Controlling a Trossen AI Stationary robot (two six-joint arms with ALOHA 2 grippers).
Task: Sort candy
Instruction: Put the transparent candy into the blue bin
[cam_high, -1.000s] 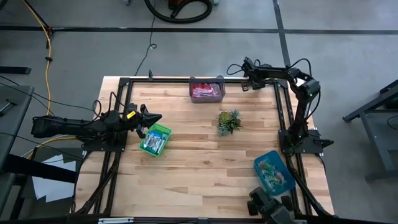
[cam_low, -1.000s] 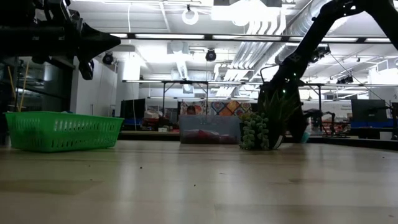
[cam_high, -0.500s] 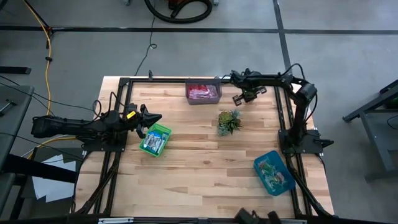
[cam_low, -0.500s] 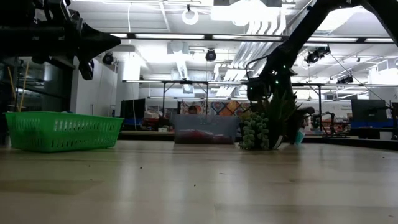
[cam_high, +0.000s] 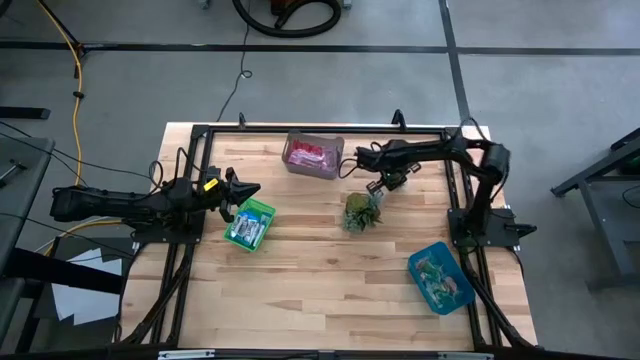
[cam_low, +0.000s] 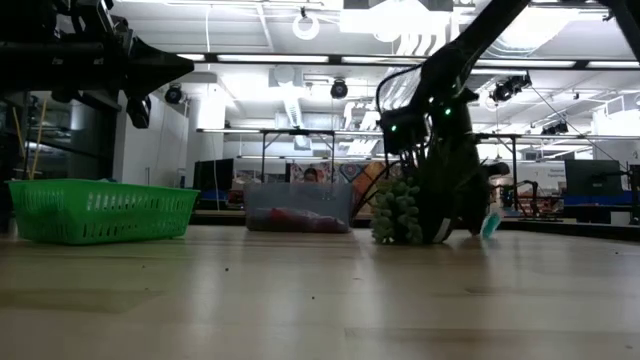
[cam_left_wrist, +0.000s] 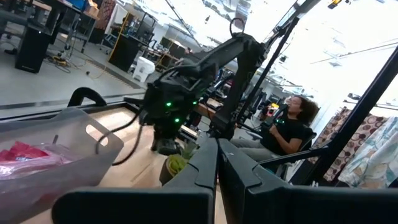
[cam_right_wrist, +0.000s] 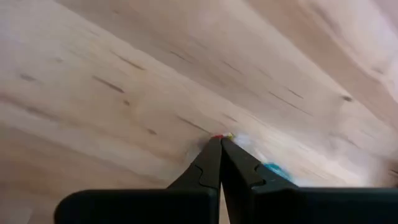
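A wooden table (cam_high: 320, 290) stands on a grey workshop floor. The right gripper (cam_high: 352, 166) is at the far side, just right of the plant (cam_high: 360, 211), fingers pressed together, holding nothing I can see. The left gripper (cam_high: 252, 189) waits closed beside the green bin (cam_high: 249, 225). Candy (cam_high: 311, 153) lies in the clear, green and blue bin (cam_high: 441, 277); one more is by the right gripper. I judge the right arm is between picks; next it must open over a sweet.

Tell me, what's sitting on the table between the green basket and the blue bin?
Mostly bare wood, seen from the high view. Between the green basket and the blue bin, nothing lies; the spiky plant stands off to the side.
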